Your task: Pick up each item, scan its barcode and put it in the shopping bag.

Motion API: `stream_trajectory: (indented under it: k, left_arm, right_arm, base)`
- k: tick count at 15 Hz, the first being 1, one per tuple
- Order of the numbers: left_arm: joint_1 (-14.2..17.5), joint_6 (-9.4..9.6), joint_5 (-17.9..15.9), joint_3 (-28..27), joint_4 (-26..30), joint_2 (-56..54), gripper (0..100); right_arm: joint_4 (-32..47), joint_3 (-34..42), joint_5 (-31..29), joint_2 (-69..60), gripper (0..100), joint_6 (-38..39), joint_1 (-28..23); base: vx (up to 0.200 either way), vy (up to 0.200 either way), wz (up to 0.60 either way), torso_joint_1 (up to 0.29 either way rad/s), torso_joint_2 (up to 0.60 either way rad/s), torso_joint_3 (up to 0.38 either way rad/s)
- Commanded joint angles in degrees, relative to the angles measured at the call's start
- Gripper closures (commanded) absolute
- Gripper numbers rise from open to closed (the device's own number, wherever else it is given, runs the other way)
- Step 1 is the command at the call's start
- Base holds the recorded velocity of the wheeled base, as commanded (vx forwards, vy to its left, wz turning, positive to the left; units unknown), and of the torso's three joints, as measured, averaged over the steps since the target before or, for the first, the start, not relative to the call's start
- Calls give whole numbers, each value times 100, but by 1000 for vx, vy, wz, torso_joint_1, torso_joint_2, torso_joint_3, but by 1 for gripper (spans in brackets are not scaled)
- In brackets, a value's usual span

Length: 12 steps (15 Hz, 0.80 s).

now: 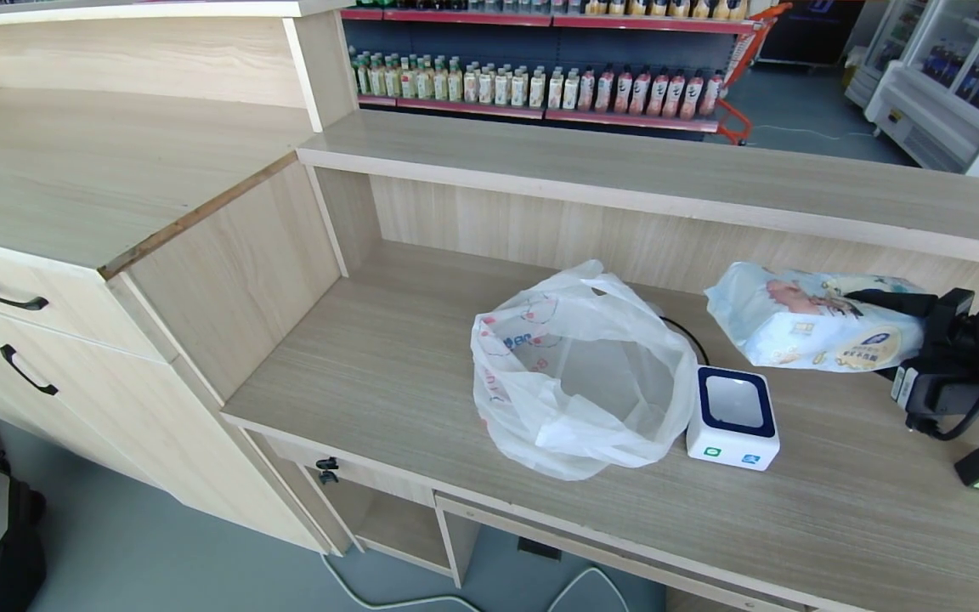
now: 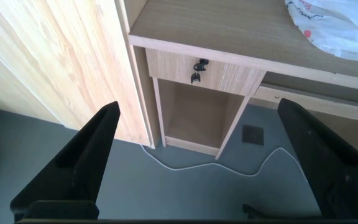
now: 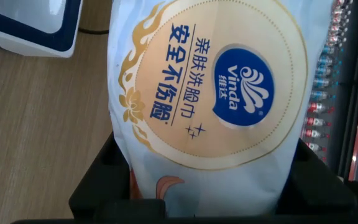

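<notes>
Head view: right gripper (image 1: pixel 876 336) is clamping the tissue pack (image 1: pixel 804 319) at mid-right of frame, upper right of the scanner (image 1: pixel 733 416), shopping bag (image 1: pixel 579 374) sitting open at centre; left wrist view: left gripper (image 2: pixel 197 106) is hanging with jaws spread, empty.

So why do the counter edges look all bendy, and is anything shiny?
Head view: edges of the counter bow, likely a wide lens bending straight lines; the window of the scanner shows a pale reflection; the shopping bag throws a faint shadow. Left wrist view: the left gripper looks dark against the grey floor. Right wrist view: the wrapper of the pack has a mild sheen.
</notes>
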Motion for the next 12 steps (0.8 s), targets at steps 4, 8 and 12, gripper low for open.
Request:
stream_trajectory:
  k: [4,8,12]
  left_arm:
    - [1,-1,1,0,-1,5,0]
    - [1,-1,1,0,-1,5,0]
    - [1,-1,1,0,-1,5,0]
  right_arm:
    - [-266,46,77,198,100,-71,-59]
    - [-468,63,165,163,100,-177,-138]
    - [-468,98,192,198,100,-212,-112]
  base:
    - [0,0,0,0,0,0]
    - [0,0,0,0,0,0]
    - [0,0,0,0,0,0]
